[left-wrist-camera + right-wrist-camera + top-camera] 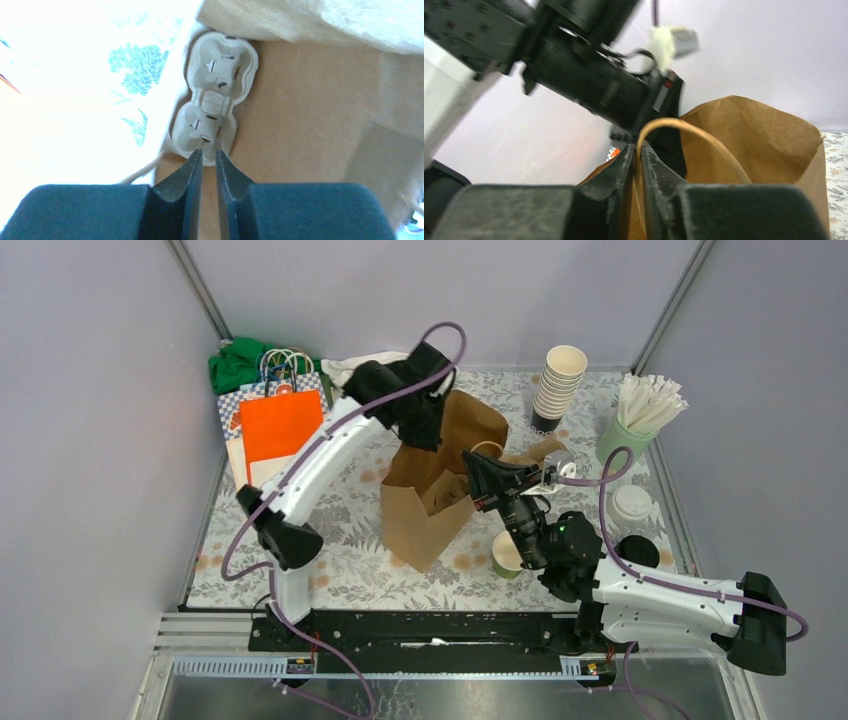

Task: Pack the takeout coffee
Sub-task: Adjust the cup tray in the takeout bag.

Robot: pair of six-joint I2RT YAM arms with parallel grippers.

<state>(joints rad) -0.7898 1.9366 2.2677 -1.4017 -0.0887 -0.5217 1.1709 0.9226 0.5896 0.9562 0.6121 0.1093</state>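
Observation:
A brown paper bag (pixel 440 490) stands open in the middle of the table. My right gripper (pixel 638 152) is at its near rim, shut on the bag's tan loop handle (pixel 704 137), which runs between the two fingers. My left gripper (pixel 209 156) hangs over the bag's far rim, its jaws a narrow slit apart with nothing in the gap. Just past its tips a white pulp two-cup carrier (pixel 215 100) lies against the brown paper. One small green cup (pixel 505 556), lidless with a pale inside, stands right of the bag, half hidden by my right arm. A round black lid (pixel 638 552) lies further right.
A stack of cream cups (pixel 560 385) and a pale green cup of white sticks (pixel 640 415) stand at the back right. A white lid (pixel 632 505) lies by the black one. An orange bag (pixel 280 425), a checkered bag and a green cloth (pixel 238 362) fill the back left.

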